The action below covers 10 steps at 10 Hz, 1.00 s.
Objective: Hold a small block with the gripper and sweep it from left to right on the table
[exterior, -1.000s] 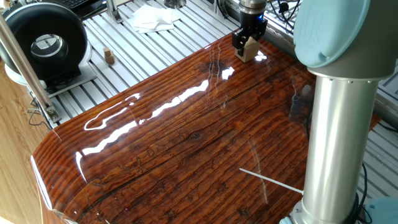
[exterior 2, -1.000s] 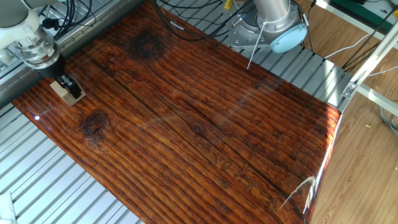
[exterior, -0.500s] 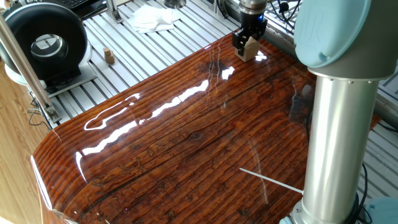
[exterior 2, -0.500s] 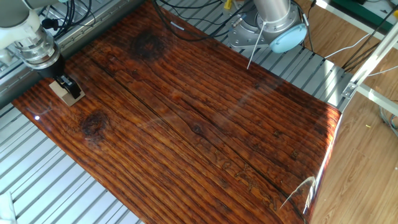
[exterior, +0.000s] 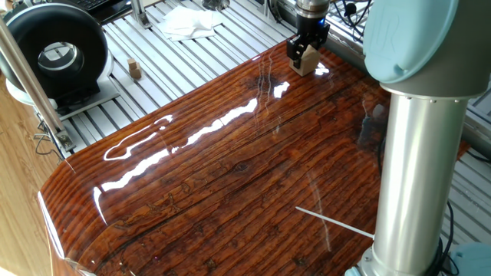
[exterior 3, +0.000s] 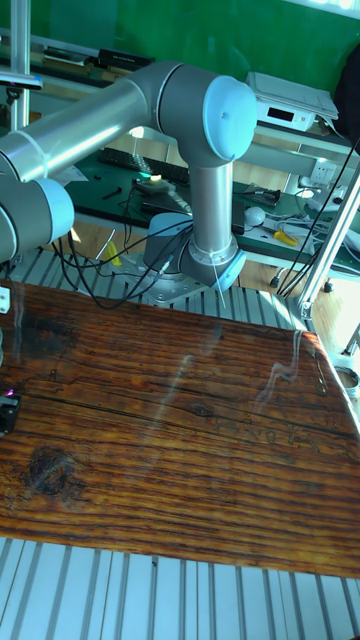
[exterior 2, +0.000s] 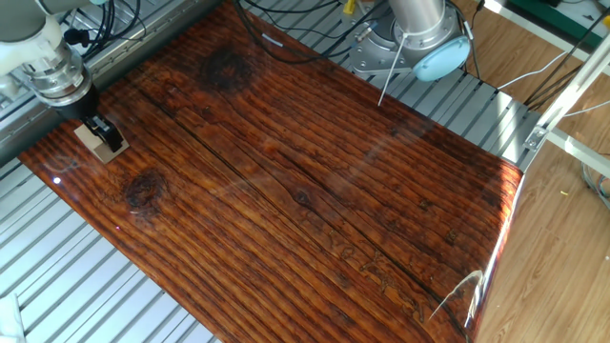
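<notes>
The small block (exterior: 308,63) is a light-tan wooden piece resting on the far corner of the glossy reddish-brown table (exterior: 230,169). My black gripper (exterior: 306,54) comes straight down over it, shut on the small block. In the other fixed view the same block (exterior 2: 99,144) sits near the table's (exterior 2: 305,191) left corner, with the gripper (exterior 2: 98,131) clamped on its top. The tall fixed view shows only a sliver of the gripper (exterior 3: 7,411) at the left edge of the table (exterior 3: 180,450); the block is hidden there.
The arm's thick silver column (exterior: 414,169) stands at the table's near right. Its base (exterior 2: 419,38) is beside the board. On the slatted aluminium surface (exterior: 192,61) are a black round device (exterior: 54,54), a tiny brown wooden piece (exterior: 134,70) and a white cloth (exterior: 188,21).
The gripper and the block it holds have shifted only very slightly toward the table's corner. Nothing else has moved.
</notes>
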Available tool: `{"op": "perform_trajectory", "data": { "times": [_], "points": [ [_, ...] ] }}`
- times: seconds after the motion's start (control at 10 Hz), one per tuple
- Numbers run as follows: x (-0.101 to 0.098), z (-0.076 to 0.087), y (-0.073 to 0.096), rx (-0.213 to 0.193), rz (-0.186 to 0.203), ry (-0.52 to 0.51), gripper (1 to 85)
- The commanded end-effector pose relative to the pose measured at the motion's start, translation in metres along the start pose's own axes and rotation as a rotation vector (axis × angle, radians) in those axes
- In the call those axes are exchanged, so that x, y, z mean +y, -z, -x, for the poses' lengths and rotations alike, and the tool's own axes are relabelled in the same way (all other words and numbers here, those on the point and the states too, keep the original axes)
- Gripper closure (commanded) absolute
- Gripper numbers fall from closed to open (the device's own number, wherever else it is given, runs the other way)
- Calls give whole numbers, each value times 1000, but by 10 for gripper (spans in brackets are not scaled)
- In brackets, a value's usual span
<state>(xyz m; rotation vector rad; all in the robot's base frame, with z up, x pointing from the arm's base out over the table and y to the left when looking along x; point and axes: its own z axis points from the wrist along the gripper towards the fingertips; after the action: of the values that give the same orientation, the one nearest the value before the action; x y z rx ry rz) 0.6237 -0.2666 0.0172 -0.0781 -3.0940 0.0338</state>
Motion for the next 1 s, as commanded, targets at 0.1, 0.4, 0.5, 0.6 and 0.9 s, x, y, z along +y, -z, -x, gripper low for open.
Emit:
{"op": "perform_trajectory", "data": {
  "times": [0.1, 0.4, 0.5, 0.6, 0.9],
  "points": [
    [3, 2, -1, -11, 16, -3, 847],
    [4, 1, -3, -12, 16, -4, 847],
    [4, 0, -3, -11, 16, 2, 847],
    [4, 0, -2, -11, 16, 7, 847],
    [3, -2, 6, 9, 66, 26, 847]
  ]
}}
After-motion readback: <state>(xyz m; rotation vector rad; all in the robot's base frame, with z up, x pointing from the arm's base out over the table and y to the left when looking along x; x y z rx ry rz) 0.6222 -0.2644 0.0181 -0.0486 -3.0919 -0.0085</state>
